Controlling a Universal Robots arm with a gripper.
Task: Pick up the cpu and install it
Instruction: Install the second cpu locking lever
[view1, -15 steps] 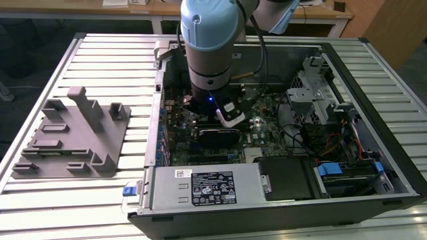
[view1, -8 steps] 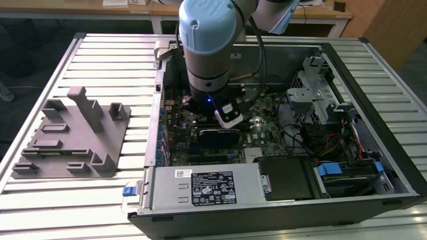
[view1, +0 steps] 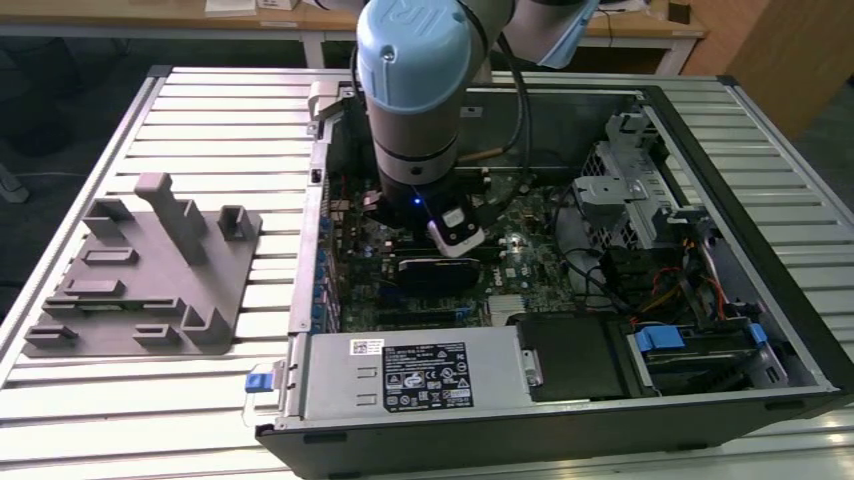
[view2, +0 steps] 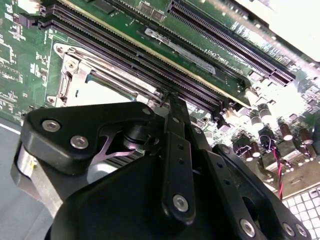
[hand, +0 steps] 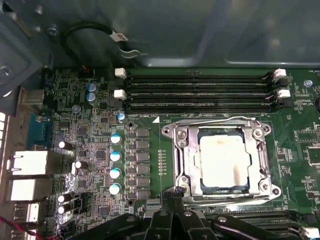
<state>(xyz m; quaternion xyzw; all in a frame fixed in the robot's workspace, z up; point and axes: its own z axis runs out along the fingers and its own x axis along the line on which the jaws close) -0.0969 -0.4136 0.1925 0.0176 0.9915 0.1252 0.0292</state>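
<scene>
Cpu sits flat in motherboard socket, metal frame around it. End effector fingers clenched together, holding nothing, tips at socket's edge. Memory slots beyond. Open computer case on slatted bench.

The cpu is a small flat square chip with a pale silvery top that carries a faint brownish smear toward its 3 o'clock edge in the first wrist view. It lies flat and square inside the metal-framed socket on the green board, with the socket's frame surrounding it on all sides.
</scene>
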